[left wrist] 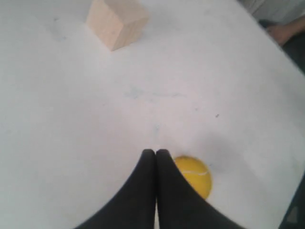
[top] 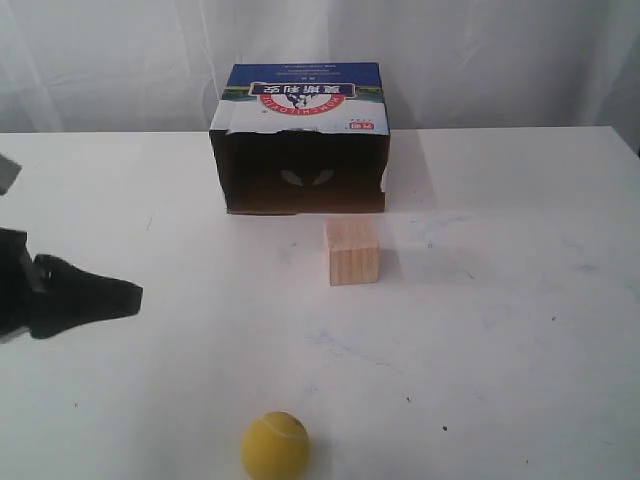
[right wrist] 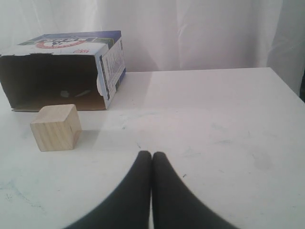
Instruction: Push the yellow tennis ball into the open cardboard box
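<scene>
1. The yellow tennis ball (top: 275,446) is seen resting on the white table (top: 520,330), at the near edge of the exterior view and slightly left of centre. It lies outside the open cardboard box (top: 305,100) and well apart from it.
2. The open cardboard box is set at the far side of the table, in front of a white curtain (top: 480,60). Its blue printed top faces up and its dark hollow front is turned toward the ball.
3. A pale wooden cube (top: 352,252) is noted near the right part of the box's open front, apart from it. It lies between the box and the ball and right of the ball's position.
4. The left gripper (top: 130,295) is seen at the left of the exterior view, pointed toward the middle of the table. Its jaws are pressed together with nothing held between them.
5. In the left wrist view the ball (left wrist: 193,176) appears just beside the left gripper (left wrist: 156,152) tips. Contact cannot be told there, and in the exterior view the two are apart. The cube (left wrist: 116,21) is seen farther ahead.
6. The right gripper (right wrist: 151,155) is recorded with jaws clenched together, empty, above bare table. The box (right wrist: 112,62) and cube (right wrist: 55,127) are seen ahead of it, to one side.
</scene>
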Controlling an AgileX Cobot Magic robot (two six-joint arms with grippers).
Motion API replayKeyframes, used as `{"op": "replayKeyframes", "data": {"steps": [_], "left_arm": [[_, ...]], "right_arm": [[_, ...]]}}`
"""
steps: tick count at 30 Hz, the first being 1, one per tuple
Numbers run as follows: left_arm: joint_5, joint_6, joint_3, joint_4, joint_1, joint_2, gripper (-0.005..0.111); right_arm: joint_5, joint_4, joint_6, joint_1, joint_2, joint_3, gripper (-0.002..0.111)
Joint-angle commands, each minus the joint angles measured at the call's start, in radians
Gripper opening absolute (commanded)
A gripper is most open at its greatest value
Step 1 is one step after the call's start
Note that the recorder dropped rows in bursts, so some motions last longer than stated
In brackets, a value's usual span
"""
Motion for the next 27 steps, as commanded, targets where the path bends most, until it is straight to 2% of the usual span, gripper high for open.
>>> {"op": "replayKeyframes", "data": {"steps": [1,2,3,5,6,9,13,18,27], "left_arm": [[0.06,-0.524,-0.205,0.619,-0.136,0.073,0.0],[0.057,-0.565,-0.213,0.668,-0.181,0.085,0.0],[0.034,-0.599,-0.214,0.688,-0.254,0.101,0.0],[-0.011,-0.607,-0.201,0.681,-0.36,0.118,0.0],[-0.059,-0.62,-0.188,0.678,-0.446,0.124,0.0],[-0.207,-0.637,-0.152,0.678,-0.623,0.132,0.0],[-0.388,-0.561,-0.118,0.678,-0.769,0.132,0.0],[-0.518,-0.546,-0.087,0.613,-0.83,0.133,0.0],[-0.63,-0.544,0.015,0.6,-0.83,0.222,0.0]], "right_arm": [[-0.008,0.0,-0.002,0.004,-0.007,0.004,0.0],[-0.008,0.0,-0.002,0.004,-0.007,0.004,0.0],[-0.008,0.0,-0.002,0.004,-0.007,0.004,0.0],[-0.008,0.0,-0.002,0.004,-0.007,0.004,0.0],[-0.008,0.0,-0.002,0.004,-0.007,0.004,0.0],[-0.008,0.0,-0.002,0.004,-0.007,0.004,0.0],[-0.008,0.0,-0.002,0.004,-0.007,0.004,0.0],[-0.008,0.0,-0.002,0.004,-0.007,0.004,0.0],[-0.008,0.0,-0.002,0.004,-0.007,0.004,0.0]]}}
